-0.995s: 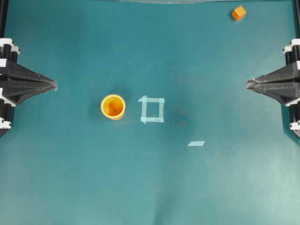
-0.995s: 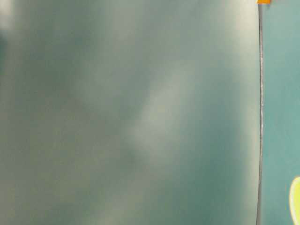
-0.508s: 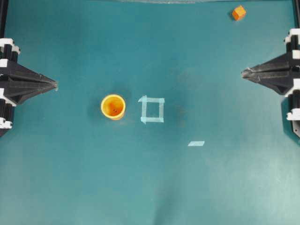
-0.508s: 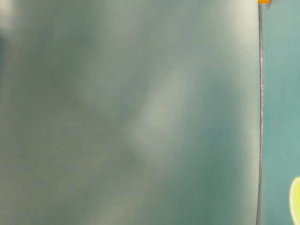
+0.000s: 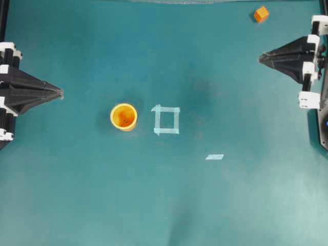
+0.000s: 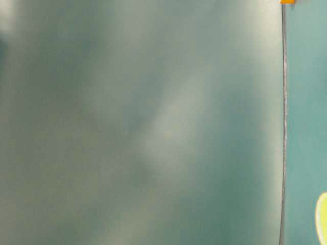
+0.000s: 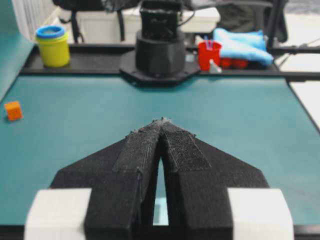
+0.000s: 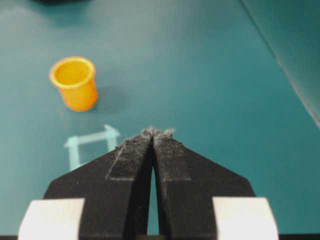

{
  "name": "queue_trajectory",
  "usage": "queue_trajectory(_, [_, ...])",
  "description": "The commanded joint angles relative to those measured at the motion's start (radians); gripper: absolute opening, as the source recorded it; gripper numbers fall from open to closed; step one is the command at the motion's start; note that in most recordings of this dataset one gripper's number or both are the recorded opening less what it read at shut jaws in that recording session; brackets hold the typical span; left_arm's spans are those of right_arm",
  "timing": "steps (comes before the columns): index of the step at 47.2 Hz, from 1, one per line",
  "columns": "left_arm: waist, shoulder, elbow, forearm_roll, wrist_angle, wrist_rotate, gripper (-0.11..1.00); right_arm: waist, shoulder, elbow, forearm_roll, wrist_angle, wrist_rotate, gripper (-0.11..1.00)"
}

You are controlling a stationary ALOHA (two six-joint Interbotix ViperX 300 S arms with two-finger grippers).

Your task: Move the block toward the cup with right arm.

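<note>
The block [image 5: 261, 14], a small orange cube, lies near the table's far right corner; it also shows at the left of the left wrist view as the block [image 7: 13, 110]. The yellow-orange cup [image 5: 123, 117] stands upright left of centre, and the right wrist view has the cup [image 8: 75, 82] at upper left. My right gripper [image 5: 260, 58] hangs at the right side, below and apart from the block, its fingertips pressed together on nothing. My left gripper [image 5: 61, 93] rests shut at the left edge, pointing inward.
A pale blue tape square [image 5: 166, 120] lies just right of the cup, and a short tape strip [image 5: 214, 157] sits lower right. Beyond the table, the left wrist view shows a yellow jar [image 7: 52, 46], a red cup [image 7: 209, 54] and the right arm's base [image 7: 160, 47].
My right gripper has swung toward the table's far edge, closer to the block. The left arm, block and cup have not moved.
</note>
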Motion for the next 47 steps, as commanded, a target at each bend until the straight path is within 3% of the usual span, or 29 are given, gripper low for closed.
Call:
queue_trajectory(1, [0.002,0.006,-0.028,0.003,-0.005,0.002,0.0,-0.021,0.012,-0.028,0.0,0.008,0.002,0.08])
queue_trajectory(13, [0.002,0.006,-0.028,0.003,-0.003,0.002,0.0,-0.086,0.054,-0.029,0.0,0.028,0.002,0.37])
queue_trajectory(23, [0.002,0.006,-0.028,0.002,0.003,0.002,0.0,-0.147,0.091,-0.031,-0.002,0.028,0.002,0.56])
queue_trajectory(47, [0.002,0.006,-0.028,0.003,0.014,0.0,0.0,-0.293,0.244,-0.061,-0.009,0.023,0.002,0.62])
